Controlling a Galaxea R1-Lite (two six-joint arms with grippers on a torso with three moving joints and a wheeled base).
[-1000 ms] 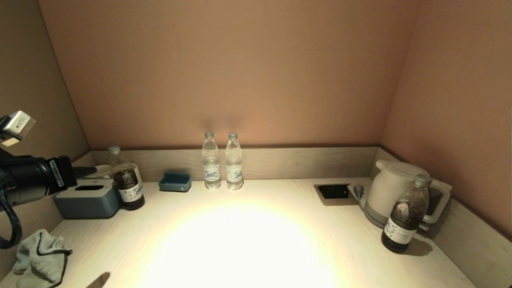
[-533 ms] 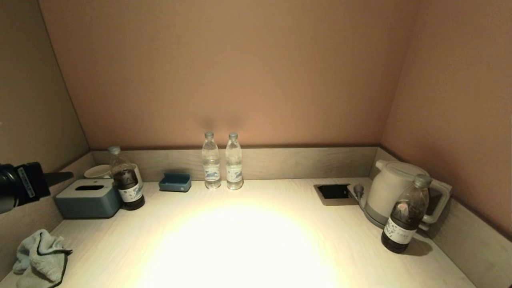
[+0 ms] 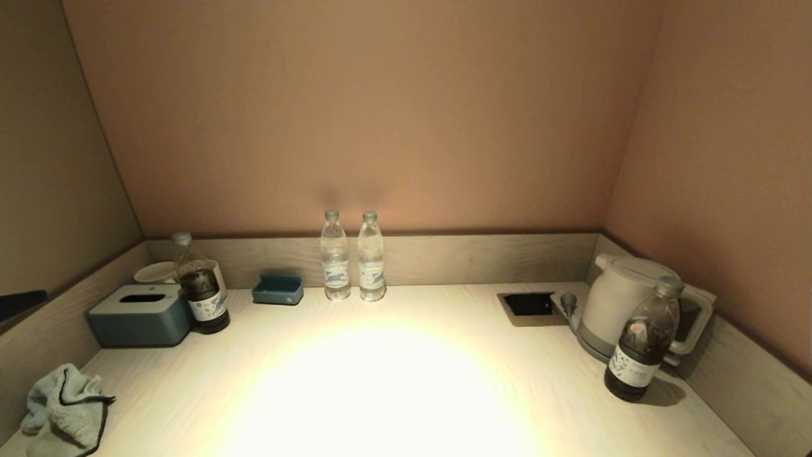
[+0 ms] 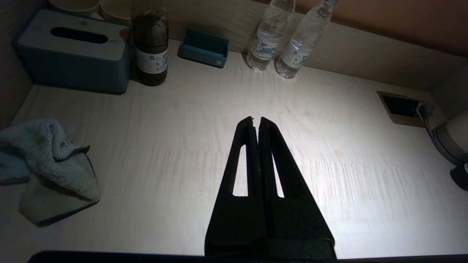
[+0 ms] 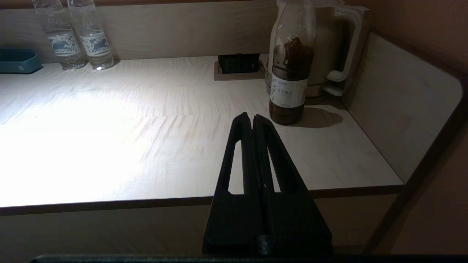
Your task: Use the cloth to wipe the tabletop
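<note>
A crumpled light grey cloth (image 3: 63, 409) lies at the near left corner of the pale wooden tabletop (image 3: 393, 381); it also shows in the left wrist view (image 4: 51, 164). My left gripper (image 4: 256, 120) is shut and empty, held above the left side of the table, near the cloth but not touching it. My right gripper (image 5: 252, 117) is shut and empty, held back over the table's front edge near the dark bottle (image 5: 290, 65). In the head view only a dark tip (image 3: 22, 301) of the left arm shows at the left edge.
A blue tissue box (image 3: 139, 314), a dark bottle (image 3: 202, 289), a cup (image 3: 155, 273) and a small blue tray (image 3: 277, 289) stand at the back left. Two water bottles (image 3: 352, 260) stand at the back wall. A socket recess (image 3: 530, 304), a kettle (image 3: 625, 301) and a dark bottle (image 3: 641, 346) are at the right.
My left arm has drawn back to the left, almost out of the head view. The cloth has not moved.
</note>
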